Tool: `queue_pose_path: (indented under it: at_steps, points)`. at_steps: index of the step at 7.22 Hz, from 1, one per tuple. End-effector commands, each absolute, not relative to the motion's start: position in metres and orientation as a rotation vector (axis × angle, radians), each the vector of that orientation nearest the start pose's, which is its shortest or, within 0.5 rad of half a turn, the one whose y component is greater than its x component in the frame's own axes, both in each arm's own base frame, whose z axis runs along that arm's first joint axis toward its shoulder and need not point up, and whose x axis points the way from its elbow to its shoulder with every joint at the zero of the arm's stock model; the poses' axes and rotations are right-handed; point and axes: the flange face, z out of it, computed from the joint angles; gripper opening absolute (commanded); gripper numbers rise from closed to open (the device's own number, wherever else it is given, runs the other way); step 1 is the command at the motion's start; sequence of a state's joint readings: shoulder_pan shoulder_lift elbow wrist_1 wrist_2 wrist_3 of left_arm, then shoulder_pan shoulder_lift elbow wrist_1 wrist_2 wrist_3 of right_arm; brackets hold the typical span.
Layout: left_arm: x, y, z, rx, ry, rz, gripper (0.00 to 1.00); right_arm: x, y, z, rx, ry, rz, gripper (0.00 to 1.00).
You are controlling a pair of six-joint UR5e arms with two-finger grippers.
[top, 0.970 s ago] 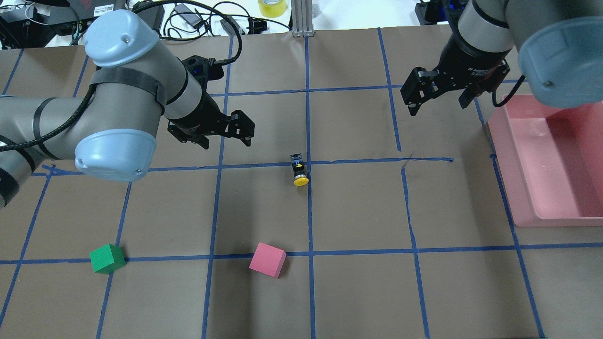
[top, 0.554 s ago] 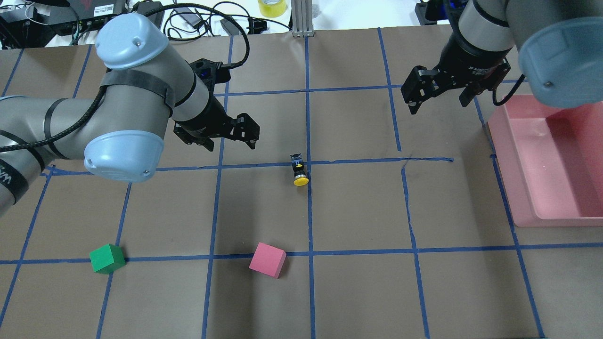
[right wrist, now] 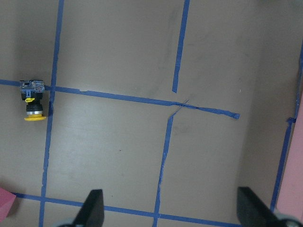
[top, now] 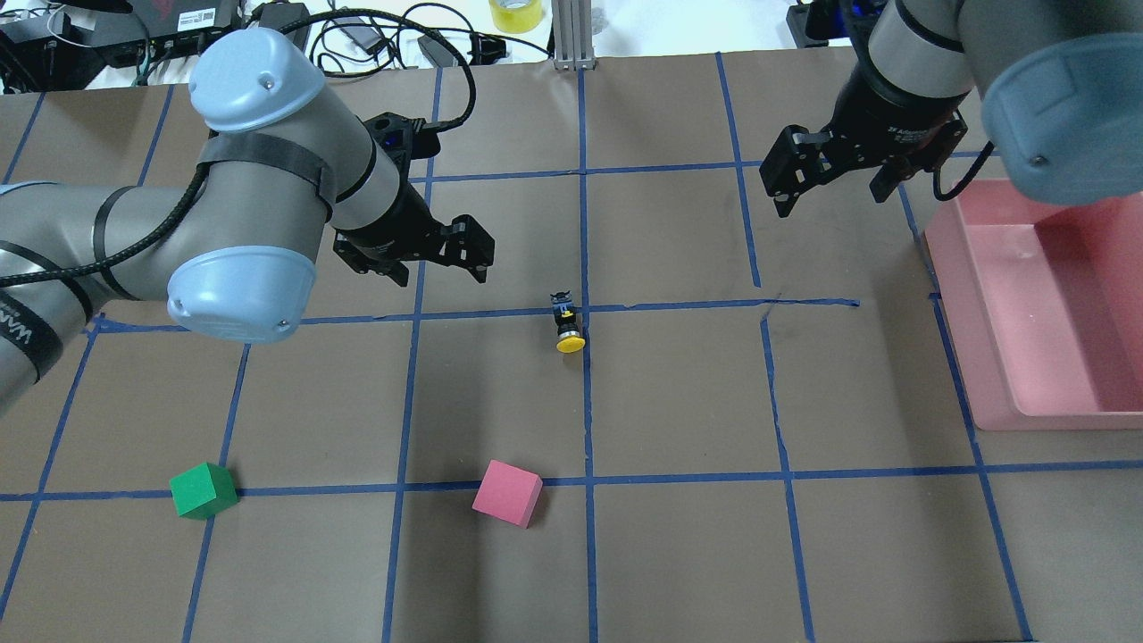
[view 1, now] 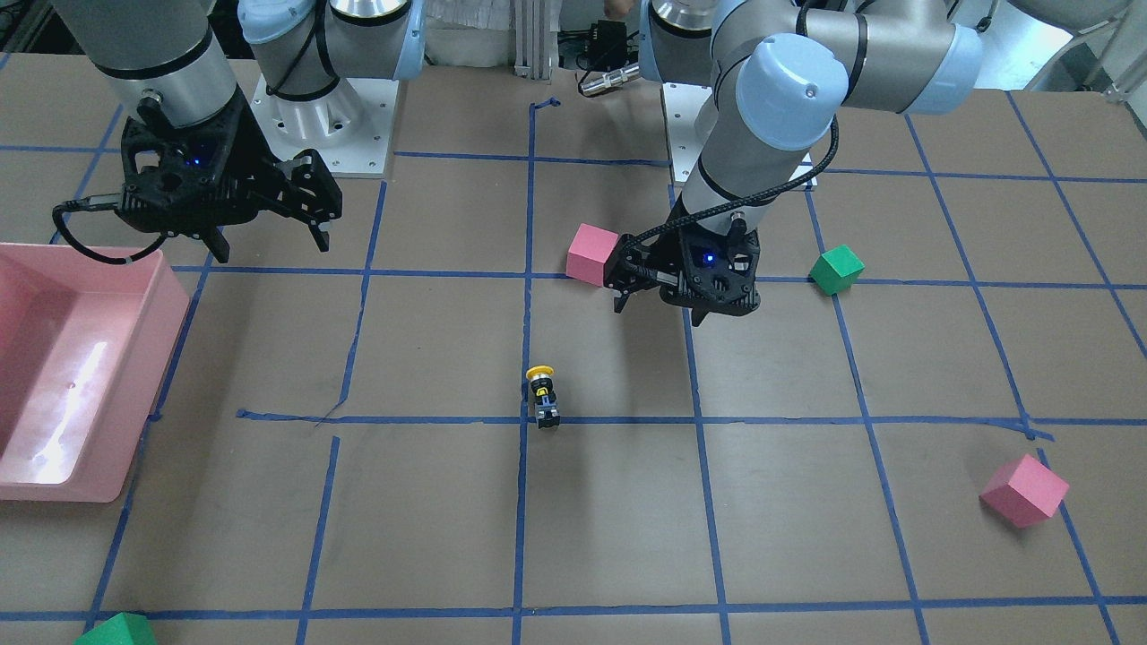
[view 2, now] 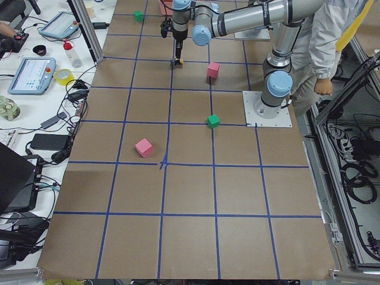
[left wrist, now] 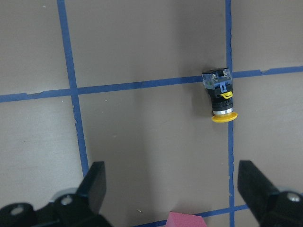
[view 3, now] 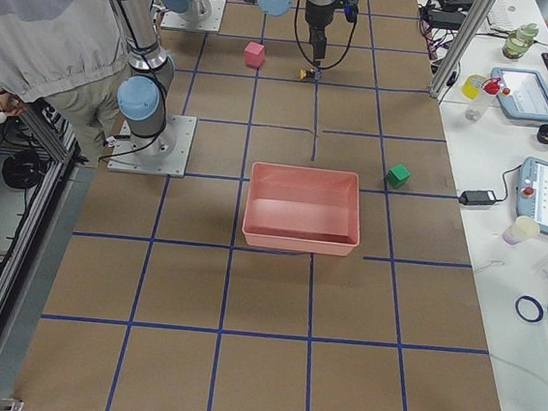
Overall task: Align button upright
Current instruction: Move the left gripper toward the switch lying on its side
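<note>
Button [top: 568, 326] toppled; both grippers spread open, empty.
Nearer the robot than the button sit a pink cube [top: 507, 493] and, farther left, a green cube [top: 204, 490]. The button lies on its side, base on a blue tape line [top: 500, 313], yellow cap toward the robot. The left gripper [top: 438, 272] hovers to its left, the right gripper [top: 830, 201] well to its right.

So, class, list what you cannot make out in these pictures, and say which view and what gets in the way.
Button: exterior left view, too small to judge its pose.
Left gripper: left wrist view, only fingertips show; the bottom edge cuts the rest.
Pink tray: overhead view, cut by the right edge.
Pink cube: left wrist view, cut by the bottom edge.
</note>
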State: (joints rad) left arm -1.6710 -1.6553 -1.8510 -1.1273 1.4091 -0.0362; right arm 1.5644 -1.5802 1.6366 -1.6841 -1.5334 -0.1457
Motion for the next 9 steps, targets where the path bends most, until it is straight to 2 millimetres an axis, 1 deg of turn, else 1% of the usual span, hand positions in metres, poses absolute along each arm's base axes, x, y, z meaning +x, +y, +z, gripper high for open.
queue_pose_path:
  at_steps: [1,4,9]
  points:
    - [-0.2001,-0.4924,0.3611,0.124,3.303,-0.139,1.0,0.1332,-0.4937,0.4714,-0.216,3.1,-0.09,1.0]
    - [-0.1995,-0.4915,0.3542,0.129,3.298,-0.107,1.0,0.1339,-0.4935,0.4714,-0.218,3.1,-0.09,1.0]
    - [-0.1994,-0.4916,0.3556,0.142,3.296,-0.113,1.0,0.1339,-0.4935,0.4714,-0.218,3.1,-0.09,1.0]
